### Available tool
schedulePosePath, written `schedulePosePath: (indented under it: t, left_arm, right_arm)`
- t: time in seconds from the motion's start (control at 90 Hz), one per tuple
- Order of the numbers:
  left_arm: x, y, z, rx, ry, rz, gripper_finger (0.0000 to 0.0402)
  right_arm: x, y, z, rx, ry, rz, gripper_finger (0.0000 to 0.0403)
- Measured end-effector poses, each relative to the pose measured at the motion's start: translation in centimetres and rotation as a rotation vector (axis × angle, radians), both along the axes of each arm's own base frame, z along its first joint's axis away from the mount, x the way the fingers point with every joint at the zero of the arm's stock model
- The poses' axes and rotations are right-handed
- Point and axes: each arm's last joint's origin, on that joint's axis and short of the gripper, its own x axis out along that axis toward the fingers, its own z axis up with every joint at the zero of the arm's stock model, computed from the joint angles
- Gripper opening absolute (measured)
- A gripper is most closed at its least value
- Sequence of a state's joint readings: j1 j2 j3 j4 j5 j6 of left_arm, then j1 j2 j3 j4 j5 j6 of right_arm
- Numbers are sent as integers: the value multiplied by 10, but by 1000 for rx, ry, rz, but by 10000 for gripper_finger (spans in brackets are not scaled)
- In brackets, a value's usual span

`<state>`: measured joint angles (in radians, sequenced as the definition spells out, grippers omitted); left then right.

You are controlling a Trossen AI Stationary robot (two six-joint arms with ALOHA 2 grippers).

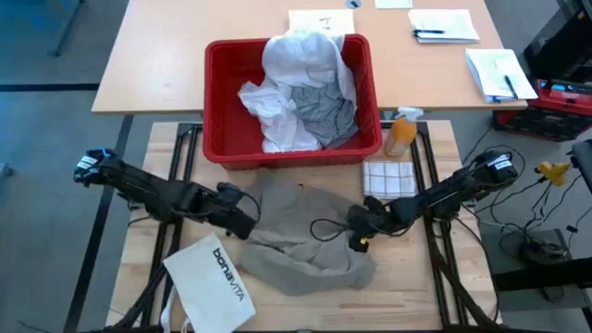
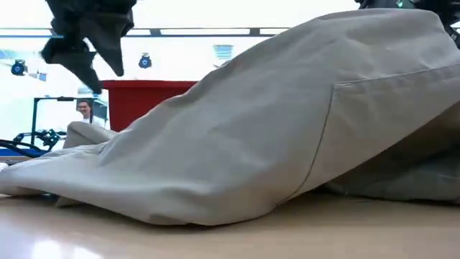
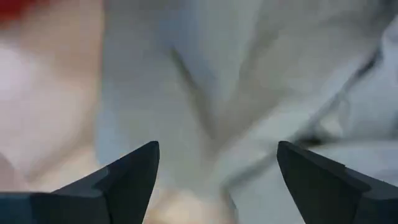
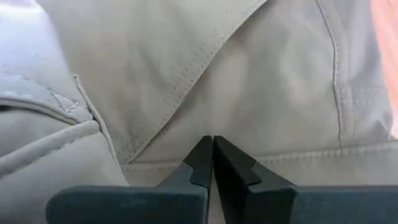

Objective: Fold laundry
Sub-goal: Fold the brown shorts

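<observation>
Broadly, the wooden bench (image 1: 416,277) carries everything, and the largest thing on it is the khaki trousers (image 1: 305,240), spread in a rumpled heap across its middle between the two arms. In the low view one side of the cloth rises in a tall slope toward the right arm, which suggests that arm is lifting it to begin a fold.

Behind the trousers sits a red bin (image 1: 222,102) holding the rest of the laundry: a white shirt (image 1: 305,55) piled over a grey T-shirt (image 1: 324,111), both waiting their turn, I judge. A white bag (image 1: 213,282) printed "bonavita" lies near the front left corner, clear of the work. Just beside the bin's right corner are a checked cloth (image 1: 387,178) and an orange spray bottle (image 1: 401,132).

The right claw (image 4: 212,163) is at the trousers' right edge, its fingers clenched tight together. The right wrist view shows only fabric and seams beyond them, so it probably pinches a fold of the trousers, though the pinch itself is hidden. The left claw (image 3: 217,180) hovers over the trousers' left edge, released and spread wide, seemingly ready to take the opposite side.
</observation>
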<state>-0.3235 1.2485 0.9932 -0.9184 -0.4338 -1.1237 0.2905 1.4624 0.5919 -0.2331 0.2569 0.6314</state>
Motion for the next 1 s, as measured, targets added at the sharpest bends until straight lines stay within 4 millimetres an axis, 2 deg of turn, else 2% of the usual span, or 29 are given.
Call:
schedulePosePath:
  t: [0.144, 0.244, 0.367, 0.467, 0.811, 0.933, 1.0]
  left_arm:
    - [26, 8, -16, 154, -66, -256, 309]
    - [35, 17, -37, 209, -56, -326, 299]
    - [29, 32, -65, 212, 21, -299, 263]
    - [21, 40, -78, 183, 46, -282, 218]
    - [8, 46, -109, 74, -7, -254, 58]
    - [3, 46, -113, 64, 7, -262, 13]
    - [1, 46, -116, 47, 21, -274, 4]
  right_arm:
    - [-1, 4, 0, -27, 0, 66, 0]
    - [-3, 11, 0, -50, -5, 149, 0]
    - [-10, 18, -3, -45, 3, 203, 0]
    - [-16, 21, -6, -10, 6, 197, 0]
    - [-27, 25, -5, 40, 27, 159, 0]
    - [-33, 25, 1, 47, 28, 165, 0]
    - [-36, 25, 4, 56, 12, 168, 0]
